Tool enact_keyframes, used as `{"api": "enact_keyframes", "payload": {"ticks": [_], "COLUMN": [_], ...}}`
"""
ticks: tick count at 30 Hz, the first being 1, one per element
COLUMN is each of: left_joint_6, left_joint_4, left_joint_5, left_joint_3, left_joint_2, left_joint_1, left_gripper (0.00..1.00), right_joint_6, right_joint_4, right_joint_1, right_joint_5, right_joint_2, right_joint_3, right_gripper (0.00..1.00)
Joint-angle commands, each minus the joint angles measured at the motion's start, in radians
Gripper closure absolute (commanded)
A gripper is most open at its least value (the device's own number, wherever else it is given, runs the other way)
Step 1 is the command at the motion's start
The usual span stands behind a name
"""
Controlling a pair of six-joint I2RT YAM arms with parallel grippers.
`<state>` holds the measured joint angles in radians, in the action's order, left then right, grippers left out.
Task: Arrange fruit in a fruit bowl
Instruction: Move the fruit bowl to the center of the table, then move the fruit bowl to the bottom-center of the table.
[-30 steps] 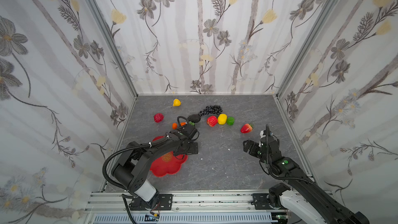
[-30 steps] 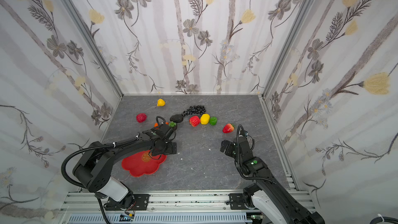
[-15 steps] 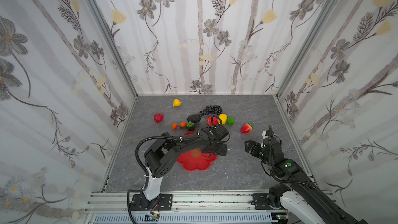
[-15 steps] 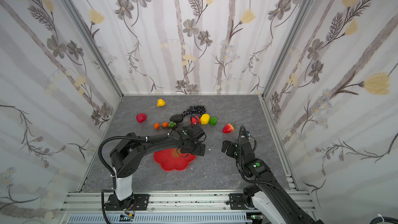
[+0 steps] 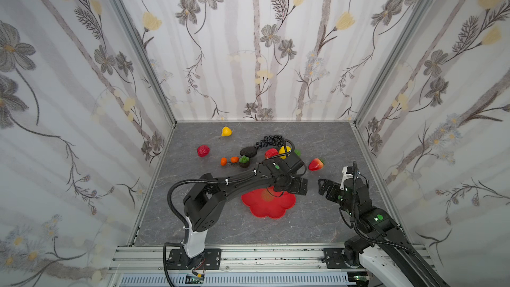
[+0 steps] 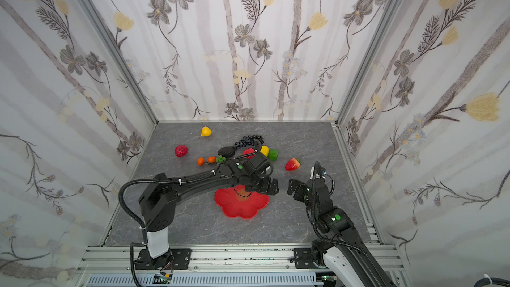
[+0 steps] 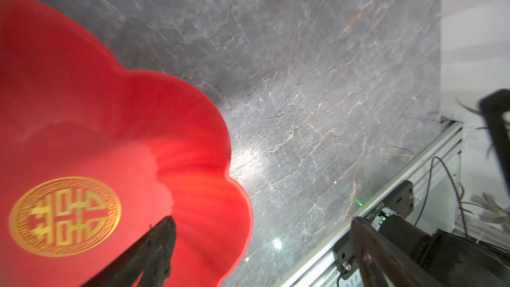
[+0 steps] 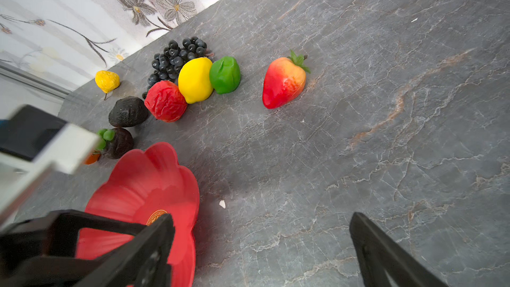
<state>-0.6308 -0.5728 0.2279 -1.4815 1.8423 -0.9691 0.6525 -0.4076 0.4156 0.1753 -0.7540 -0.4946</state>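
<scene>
– Bowl [image 5: 265,212] first: where is it, and what's in it?
– Lying flat near the middle of the surface [image 5: 303,225], toward the front. Inside, only its gold mark [image 7: 64,216] shows. Every fruit lies outside it, farther back on the surface.
– Which fruit?
– Pear [image 5: 226,131] nearest the back wall, with a red fruit [image 5: 203,151] to its left and nearer. Then avocado [image 5: 248,151], grapes [image 5: 271,141], two oranges [image 5: 223,161] and a dark fruit [image 5: 244,161] with a green top. Lemon [image 8: 194,80] touches the other red fruit [image 8: 165,100] and the green one [image 8: 225,74]. Strawberry [image 5: 315,164] sits apart on the right.
– Pincers?
– Both released, grasping nothing. Left pincer [image 5: 294,187] hangs over the bowl's far right rim, with one finger [image 7: 154,249] above the red and its mate above bare surface. Right pincer [image 5: 325,186] hovers just right of it, over the surface, facing the fruit.
– Changed since a second ago?
– The bowl has gone from the front-left part of the surface to the middle. The left arm has swung across with it and now covers part of the lemon group in both top views. Fruit and right arm stay about where they were.
</scene>
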Motion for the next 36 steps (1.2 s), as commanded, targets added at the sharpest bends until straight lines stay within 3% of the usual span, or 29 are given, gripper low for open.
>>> {"api": "enact_keyframes", "payload": {"ticks": [1, 9, 16, 22, 28, 36], "left_joint_6": [0.017, -0.006, -0.065, -0.115, -0.132, -0.13], "left_joint_4": [-0.038, 0.077, 0.256, 0.429, 0.481, 0.5], "left_joint_5": [-0.076, -0.128, -0.068, 0.051, 0.098, 0.128], "left_joint_3": [0.101, 0.408, 0.568, 0.626, 0.61, 0.598], "left_joint_2": [-0.105, -0.348, -0.369, -0.297, -0.203, -0.174], "left_joint_1": [0.065, 0.327, 0.446, 0.469, 0.469, 0.45], "left_gripper": [0.0, 0.0, 0.0, 0.0, 0.0, 0.0], "right_joint_6": [-0.001, 0.065, 0.128, 0.091, 0.044, -0.016], "right_joint_4": [0.017, 0.181, 0.248, 0.238, 0.215, 0.149], "right_joint_1": [0.0, 0.002, 0.023, 0.074, 0.107, 0.145], "right_joint_5": [0.0, -0.133, -0.273, -0.301, -0.347, -0.395], "right_joint_2": [-0.016, -0.227, -0.537, -0.768, -0.97, -1.101], "right_joint_3": [-0.018, -0.045, -0.179, -0.316, -0.474, -0.586], "right_gripper": [0.01, 0.01, 0.01, 0.01, 0.01, 0.01]}}
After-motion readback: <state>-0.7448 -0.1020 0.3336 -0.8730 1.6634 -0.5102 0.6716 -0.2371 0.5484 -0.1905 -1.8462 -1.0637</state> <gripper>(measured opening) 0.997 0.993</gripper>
